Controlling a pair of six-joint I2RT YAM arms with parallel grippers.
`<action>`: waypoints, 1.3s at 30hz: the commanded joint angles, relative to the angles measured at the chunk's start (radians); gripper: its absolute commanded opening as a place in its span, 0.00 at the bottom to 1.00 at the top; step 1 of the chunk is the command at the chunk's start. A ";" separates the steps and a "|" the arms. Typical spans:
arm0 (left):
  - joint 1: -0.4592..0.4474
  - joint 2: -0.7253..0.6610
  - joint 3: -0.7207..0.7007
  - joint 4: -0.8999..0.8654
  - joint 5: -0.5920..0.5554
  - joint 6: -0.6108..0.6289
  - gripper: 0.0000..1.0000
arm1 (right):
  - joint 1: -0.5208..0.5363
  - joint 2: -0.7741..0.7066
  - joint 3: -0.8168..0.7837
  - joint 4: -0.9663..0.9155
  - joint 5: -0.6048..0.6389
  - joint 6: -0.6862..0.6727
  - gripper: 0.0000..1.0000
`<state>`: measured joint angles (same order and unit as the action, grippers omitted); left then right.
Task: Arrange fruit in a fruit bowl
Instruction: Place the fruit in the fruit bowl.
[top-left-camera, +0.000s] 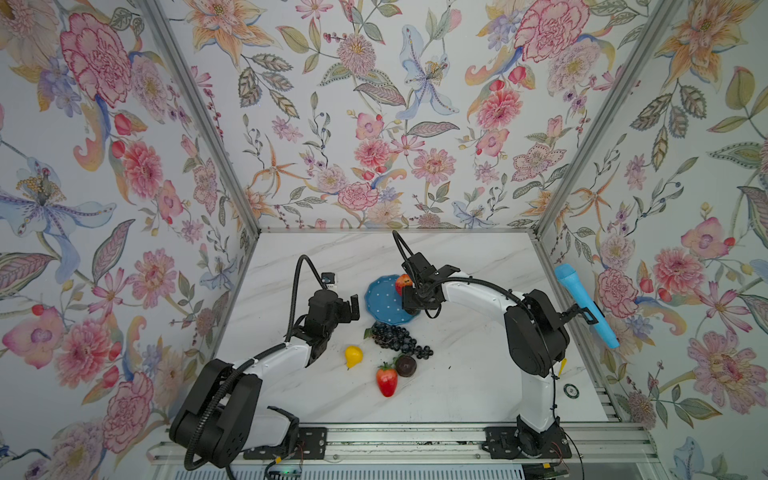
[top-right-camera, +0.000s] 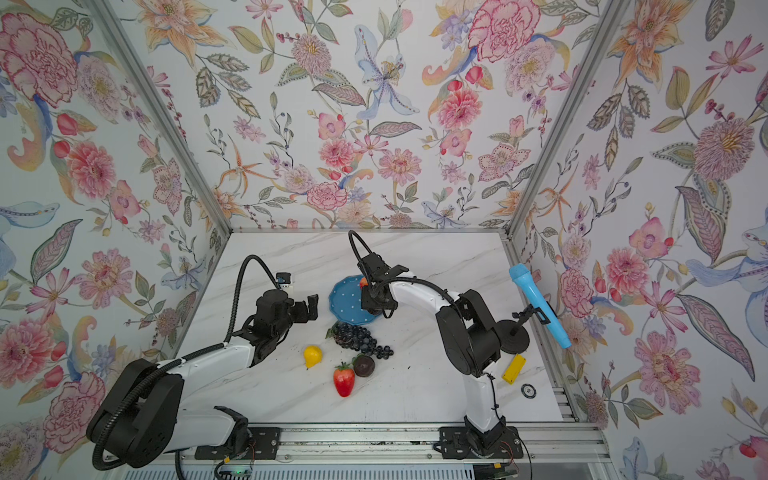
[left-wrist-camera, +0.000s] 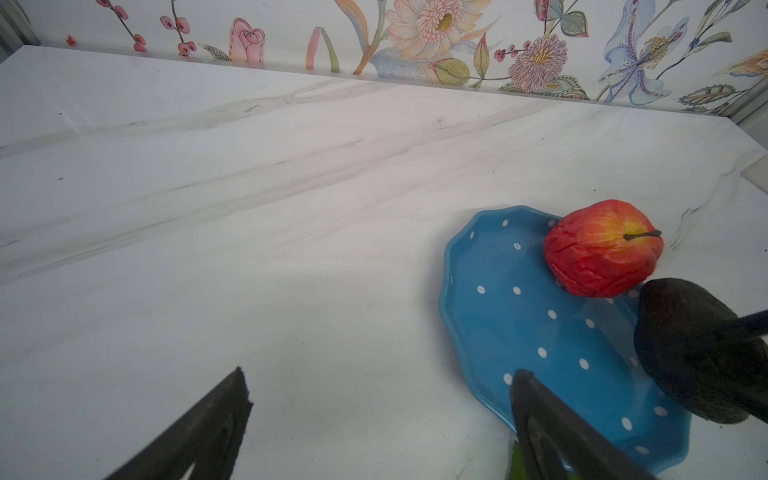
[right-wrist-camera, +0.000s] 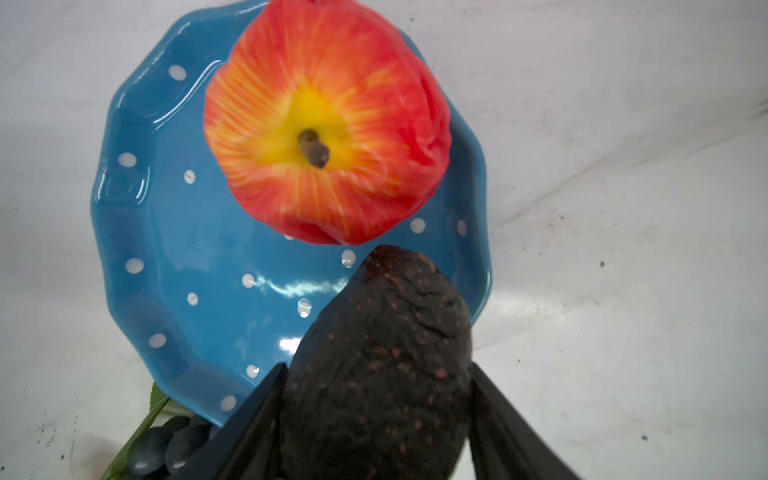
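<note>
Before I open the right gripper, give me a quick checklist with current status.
1. Grip: right gripper clamps avocado from both sides: ok.
2. Position: avocado over fruit bowl, near its rim: ok.
3. Room: bare bowl floor beside apple: ok.
4. Contact: avocado touching bowl floor: cannot tell.
5. Other arm: left gripper open, empty, beside bowl: ok.
6. Remaining: grape bunch, yellow fruit, strawberry, round dark fruit in bowl: not ok, all on table.
</note>
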<state>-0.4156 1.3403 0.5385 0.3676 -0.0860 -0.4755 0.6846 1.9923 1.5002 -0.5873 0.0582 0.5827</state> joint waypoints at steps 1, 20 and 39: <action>-0.003 -0.007 -0.005 -0.010 0.003 0.001 0.99 | -0.002 0.017 0.022 -0.010 0.016 -0.012 0.65; -0.004 -0.002 -0.008 -0.004 0.008 -0.006 0.99 | -0.003 0.063 0.049 -0.010 0.042 -0.023 0.68; -0.004 0.000 -0.012 -0.001 0.010 -0.008 0.99 | 0.005 0.053 0.049 -0.009 0.042 -0.023 0.73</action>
<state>-0.4156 1.3407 0.5385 0.3679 -0.0830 -0.4793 0.6849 2.0464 1.5311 -0.5858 0.0872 0.5713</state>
